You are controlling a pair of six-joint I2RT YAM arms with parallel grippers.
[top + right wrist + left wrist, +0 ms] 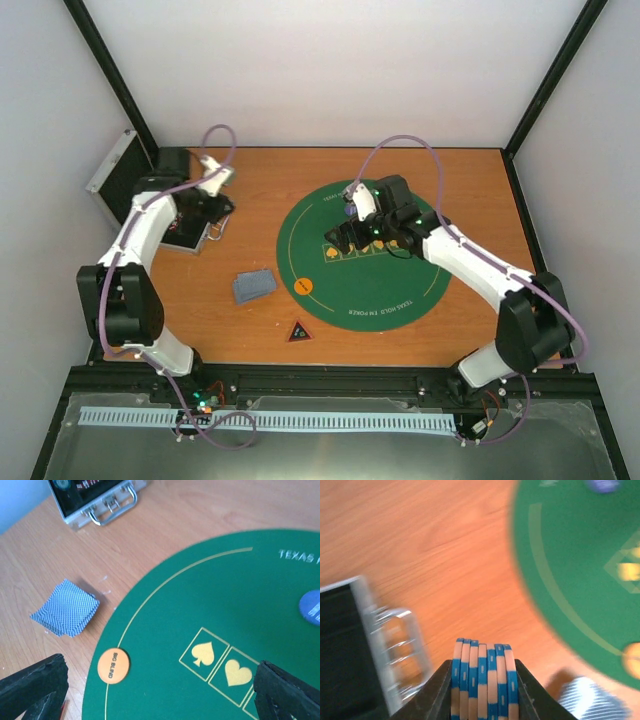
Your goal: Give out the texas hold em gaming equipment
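My left gripper (483, 672) is shut on a stack of several blue-and-peach chips (482, 680), held on edge above the wooden table, between the open case (350, 645) and the green mat (575, 555). From above, the left gripper (212, 208) is beside the case (185, 236). My right gripper (159, 680) hangs open and empty over the mat's card boxes (215, 662). An orange "big blind" chip (113, 665) lies on the mat's edge line, and a purple-blue chip (311, 607) lies farther in. A deck of blue-backed cards (65, 607) rests on the wood, left of the mat. A dark red-edged triangle (299, 331) lies near the front edge.
The round green mat (330, 290) covers the table's middle right. The silver case (118, 176) stands open at the far left, its lid leaning past the table edge. Black frame posts and white walls close in the back and sides.
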